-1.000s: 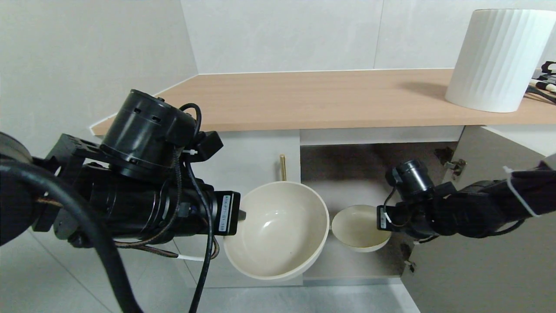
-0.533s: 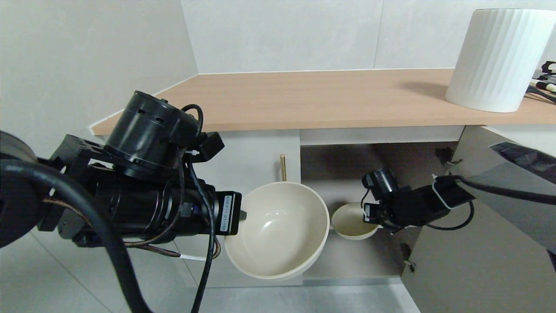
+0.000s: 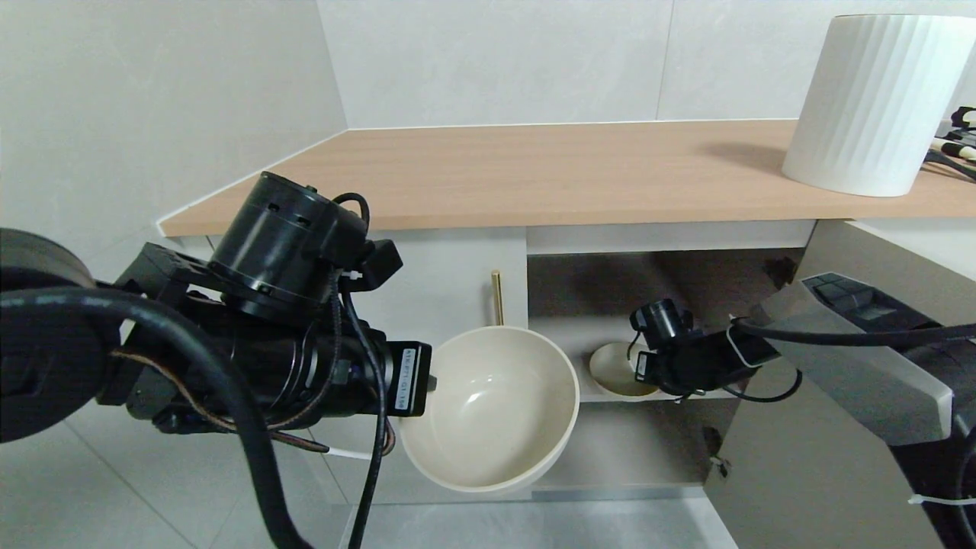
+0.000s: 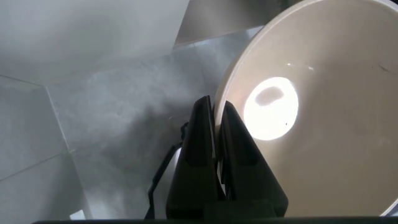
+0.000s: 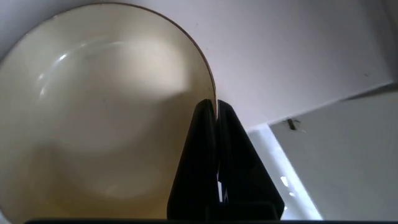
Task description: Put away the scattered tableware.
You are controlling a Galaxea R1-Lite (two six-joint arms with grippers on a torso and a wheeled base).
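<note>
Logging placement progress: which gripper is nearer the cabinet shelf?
Right. The right gripper holds the small bowl at the cabinet shelf; the left gripper holds the large bowl outside, before the closed door.

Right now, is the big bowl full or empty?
Empty. The big bowl, pinched by its rim in the left gripper, shows only a bare cream inside with a shiny spot of light.

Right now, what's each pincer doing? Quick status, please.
Left pincer: closed, gripping the rim of the large bowl.
Right pincer: closed, gripping the rim of the small bowl.
</note>
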